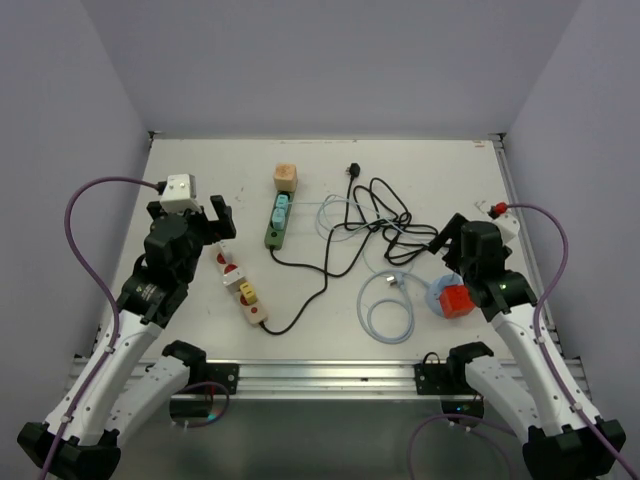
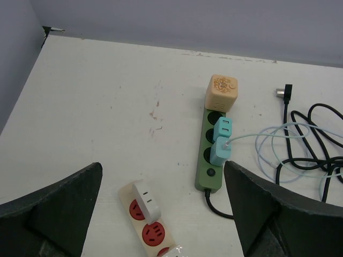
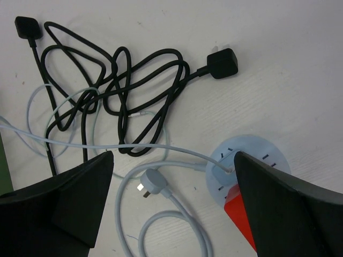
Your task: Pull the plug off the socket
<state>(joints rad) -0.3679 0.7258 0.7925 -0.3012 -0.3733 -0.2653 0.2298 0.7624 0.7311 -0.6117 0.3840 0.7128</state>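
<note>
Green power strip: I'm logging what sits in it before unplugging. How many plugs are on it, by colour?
Teal plugs: 2
Orange plug: 1
Total on the green power strip: 3

No readable text, brand, number or sign — nothing legible anywhere

- Bare table (image 2: 96, 107) lies open left of the green power strip (image 2: 204, 160), from the back wall down to the white strip (image 2: 147, 219)
- The peach cube (image 2: 221, 92) and two teal plugs (image 2: 222, 129) stand close in a row on the green strip
- The black cable tangle (image 3: 155, 61) and the pale cable (image 3: 149, 182) crowd the round blue socket (image 3: 252, 145) on its left
</note>
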